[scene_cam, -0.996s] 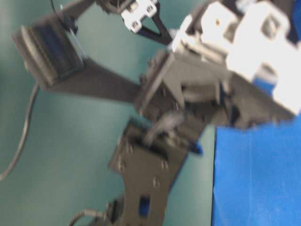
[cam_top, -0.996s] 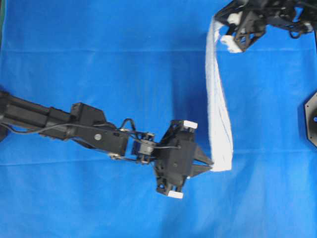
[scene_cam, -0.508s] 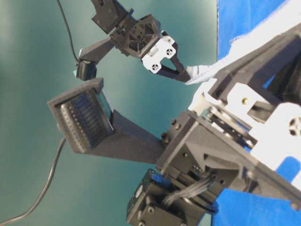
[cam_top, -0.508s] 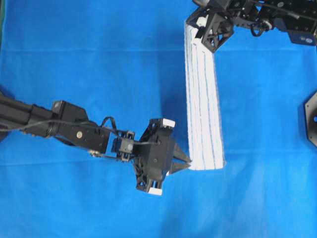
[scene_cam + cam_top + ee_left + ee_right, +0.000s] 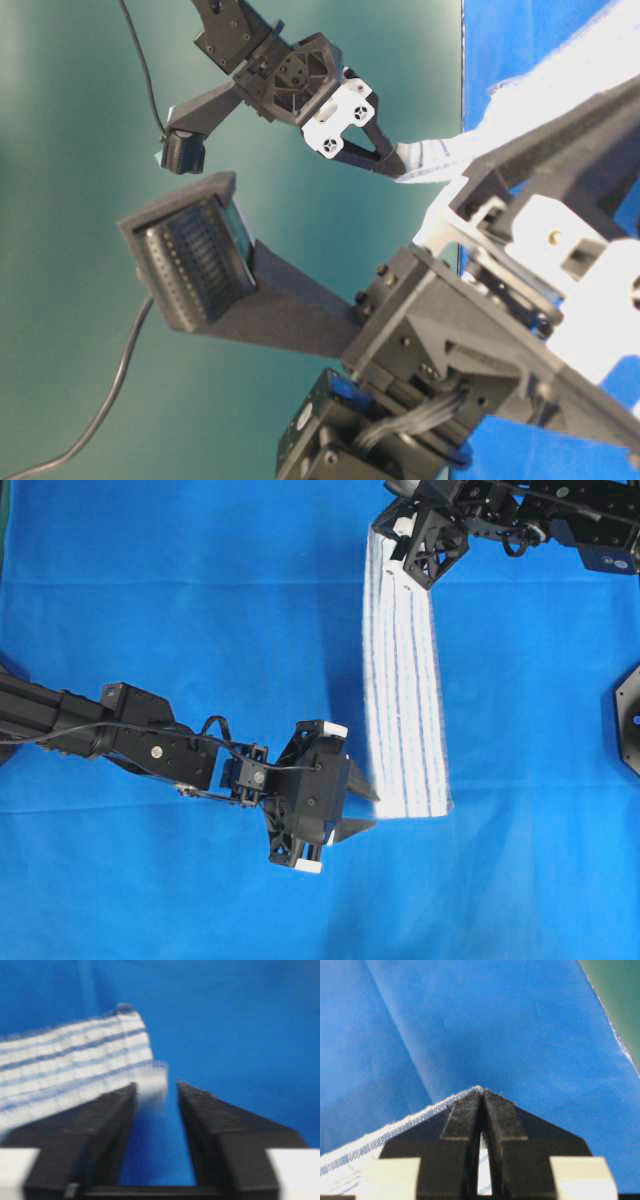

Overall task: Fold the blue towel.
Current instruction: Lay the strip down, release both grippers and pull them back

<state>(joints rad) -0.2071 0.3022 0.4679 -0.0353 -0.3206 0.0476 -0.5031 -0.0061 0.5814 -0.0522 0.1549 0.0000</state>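
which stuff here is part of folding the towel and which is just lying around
Part of the job:
- blue towel, a long striped strip
- right gripper, fingers pinched on the towel's far corner
- left gripper, fingers apart at the near end

Just there:
- blue table covering
- black plate at the right edge

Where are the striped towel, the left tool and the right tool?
striped towel (image 5: 405, 700), overhead view, middle of the folded strip.
left tool (image 5: 156, 1091), left wrist view, gap between its tips.
right tool (image 5: 482, 1094), right wrist view, pinched tips.
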